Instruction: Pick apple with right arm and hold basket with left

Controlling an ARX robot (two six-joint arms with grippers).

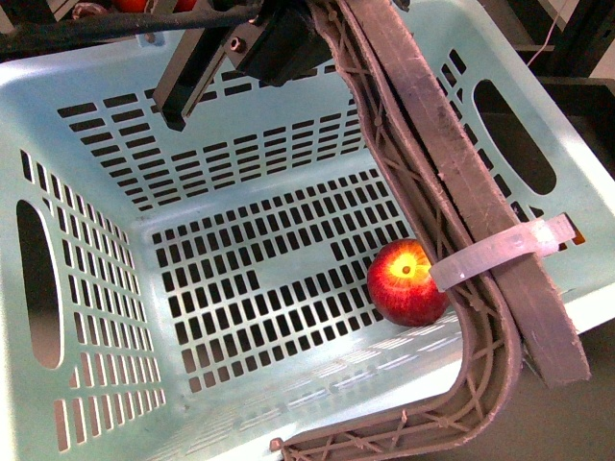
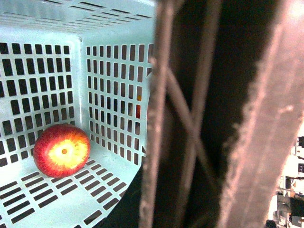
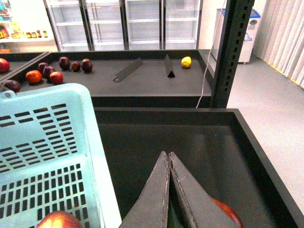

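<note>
1 light mint-green slotted plastic basket [image 1: 38, 134] w/ 1 brown-grey swing handle [image 1: 423, 144], 1 white zip tie [image 1: 500, 252], 1 round red-yellow apple [image 1: 408, 281]. Well beyond the right gripper's fingers [image 3: 156, 199] — approx. 8 red round fruits [image 3: 34, 76], 1 yellow fruit [image 3: 186, 61], 2 dark divider plates [image 3: 127, 70]; just beside them, 1 more red fruit [image 3: 229, 212].

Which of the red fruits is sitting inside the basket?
The apple with the yellow patch around its stem, on the basket floor beside the brown handle; the other red fruits lie on a dark shelf outside.
</note>
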